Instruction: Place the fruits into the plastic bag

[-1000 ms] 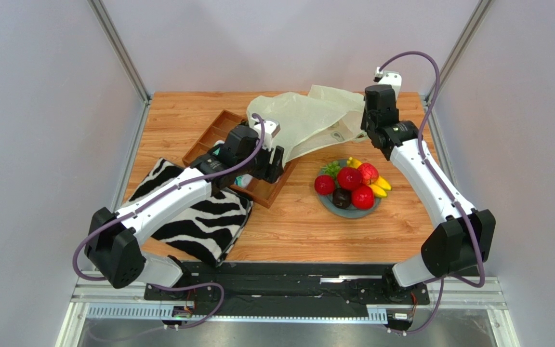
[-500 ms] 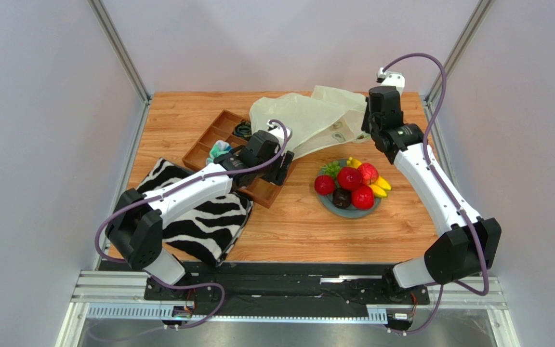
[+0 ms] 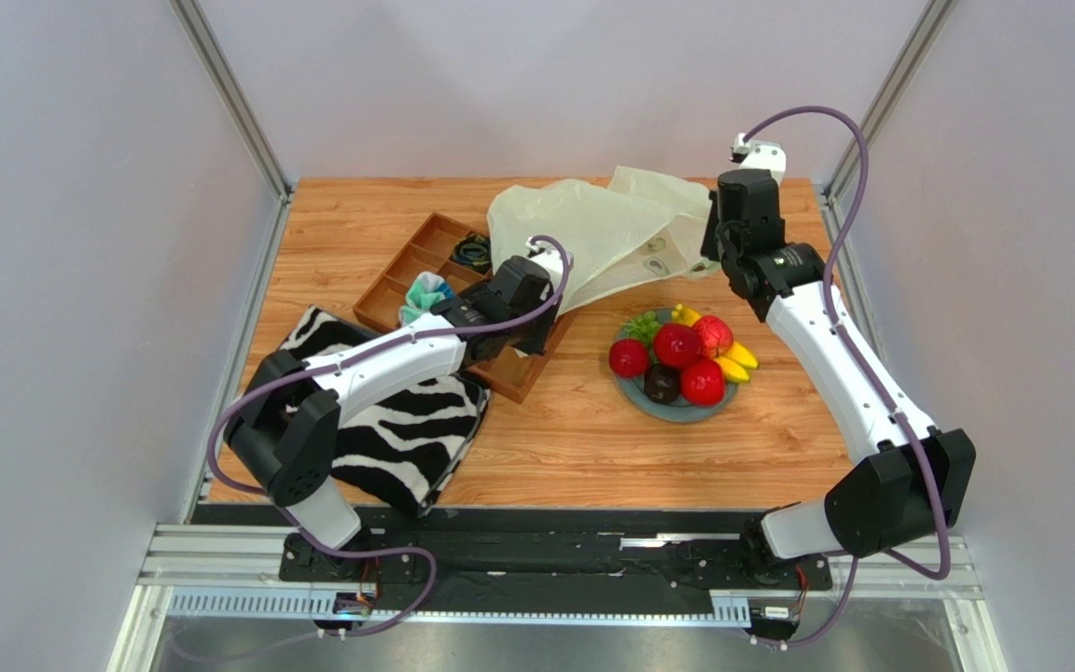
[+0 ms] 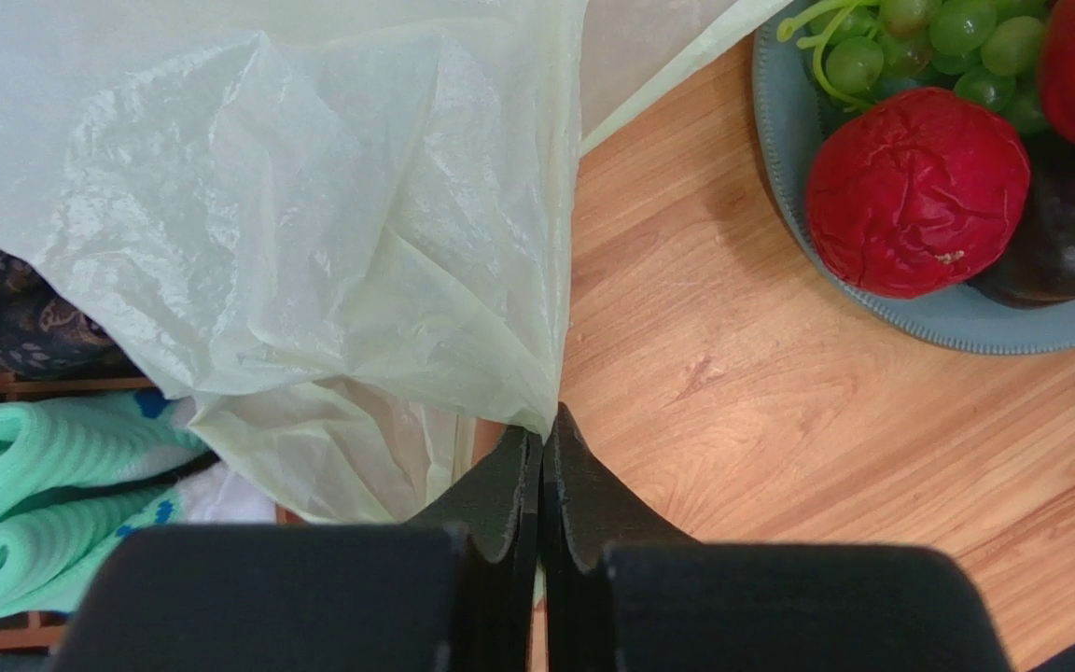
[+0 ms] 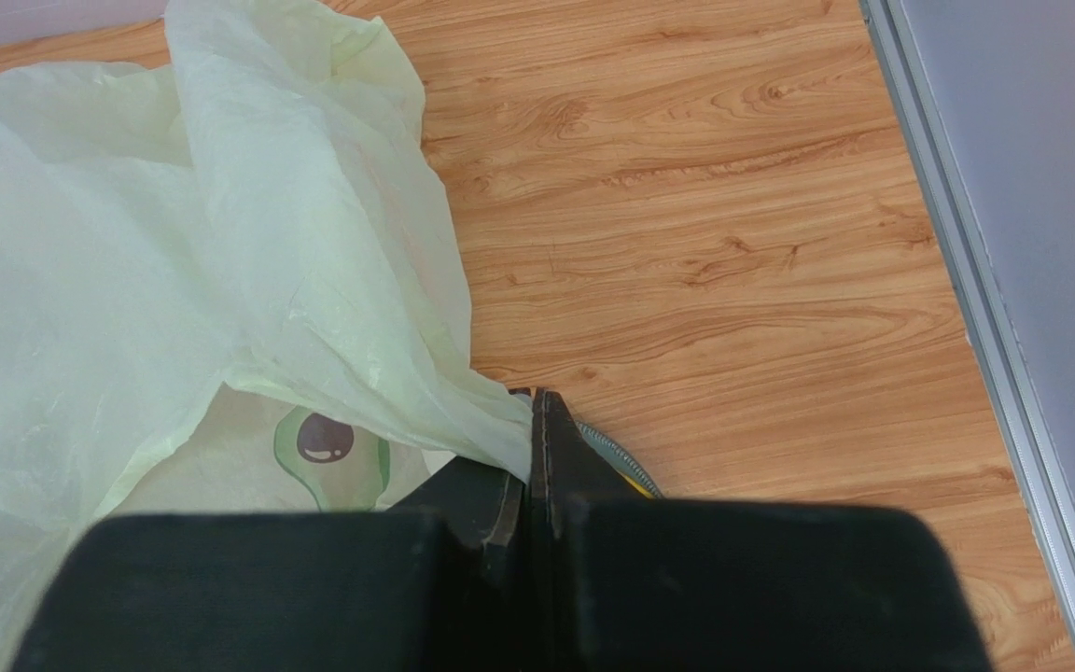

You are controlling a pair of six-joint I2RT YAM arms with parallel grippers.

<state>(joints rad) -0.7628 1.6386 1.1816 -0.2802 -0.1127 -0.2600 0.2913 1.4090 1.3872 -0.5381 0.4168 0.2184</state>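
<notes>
Pale cream crinkly plastic bag (image 3: 585,231), upper middle of the overhead frame, pinched twice.
My left gripper (image 4: 546,445) pinches its lower edge, my right gripper (image 5: 536,427) its right edge; glossy toy fruits (image 3: 679,353) sit on a grey-blue plate (image 4: 790,140) just below.

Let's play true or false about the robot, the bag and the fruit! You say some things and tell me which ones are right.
1. The fruits lie on a plate. True.
2. The left fingers pinch the bag. True.
3. The right fingers are wide open. False: the right fingers are shut on the bag's edge.
4. The zebra cloth is under the plate. False: the zebra cloth lies off to the left, apart from the plate.
5. The grapes are inside the bag. False: the grapes are on the plate.
</notes>
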